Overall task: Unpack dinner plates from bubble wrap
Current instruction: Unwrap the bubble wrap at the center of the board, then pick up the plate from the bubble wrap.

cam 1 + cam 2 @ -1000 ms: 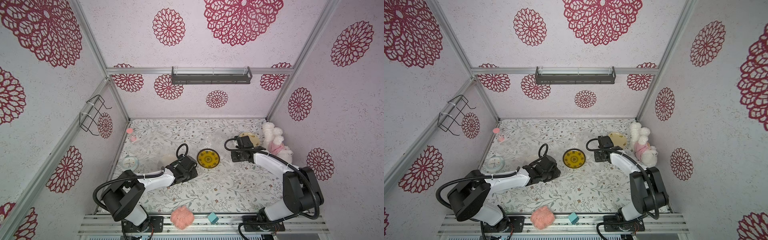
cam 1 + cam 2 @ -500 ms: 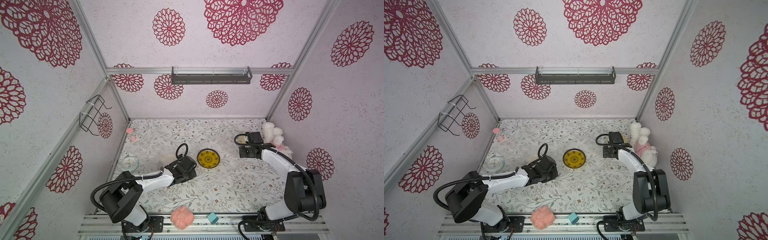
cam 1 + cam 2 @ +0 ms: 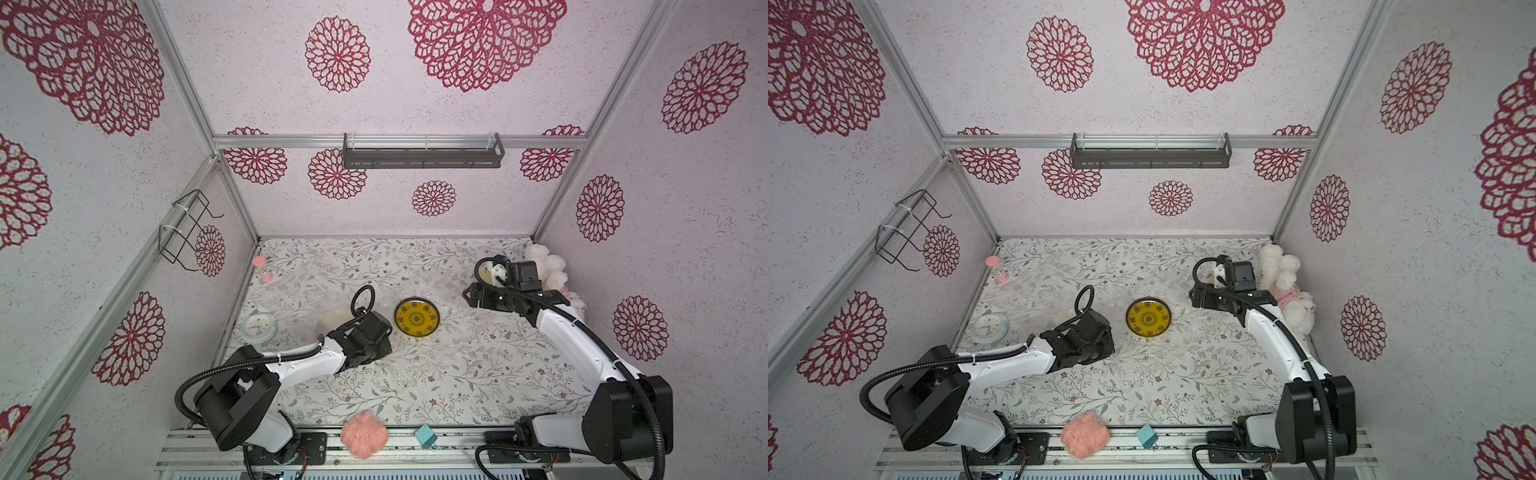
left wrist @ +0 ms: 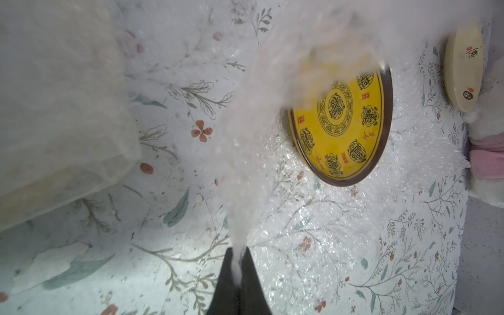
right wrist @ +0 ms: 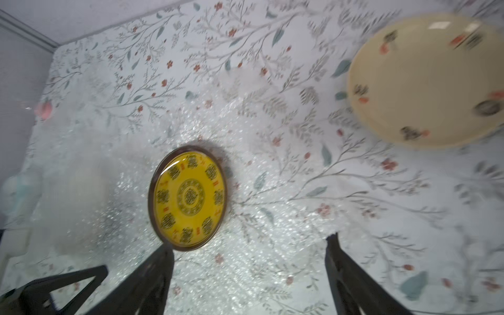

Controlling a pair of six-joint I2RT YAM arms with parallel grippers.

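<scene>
A yellow dinner plate with a dark rim lies bare on a flat sheet of bubble wrap mid-table. A cream plate lies unwrapped at the back right; my right arm mostly hides it in both top views. A pale wrapped bundle sits left of the yellow plate. My left gripper is shut on a raised strip of bubble wrap. My right gripper hangs open and empty above the sheet.
A white clock lies at the left edge, with a pink-topped item behind it. A plush toy fills the back right corner. A pink yarn ball and a teal block rest on the front rail.
My right gripper has opened and let go of the cream plate near the plush toy, then risen. My left gripper has closed on the bubble wrap.
</scene>
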